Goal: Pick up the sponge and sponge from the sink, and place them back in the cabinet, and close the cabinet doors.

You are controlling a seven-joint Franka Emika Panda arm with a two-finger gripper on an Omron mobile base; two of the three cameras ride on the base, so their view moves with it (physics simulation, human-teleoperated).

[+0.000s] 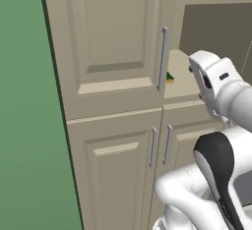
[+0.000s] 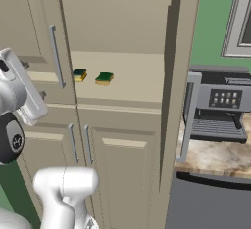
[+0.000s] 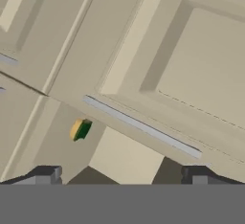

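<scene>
Two sponges, green over yellow, lie on the cabinet's beige shelf: one sponge sits at the left door's edge and the other sponge is just right of it. One sponge peeks out beside the left door's silver bar handle; it shows again as a sponge under that handle. My gripper hangs open and empty in front of the left door, close to its handle. The right door stands swung open, edge-on. The sink is out of view.
Below the shelf are two shorter beige doors with small handles. A green wall runs left of the cabinet. Right of the open door, a silver coffee machine stands on a marbled counter.
</scene>
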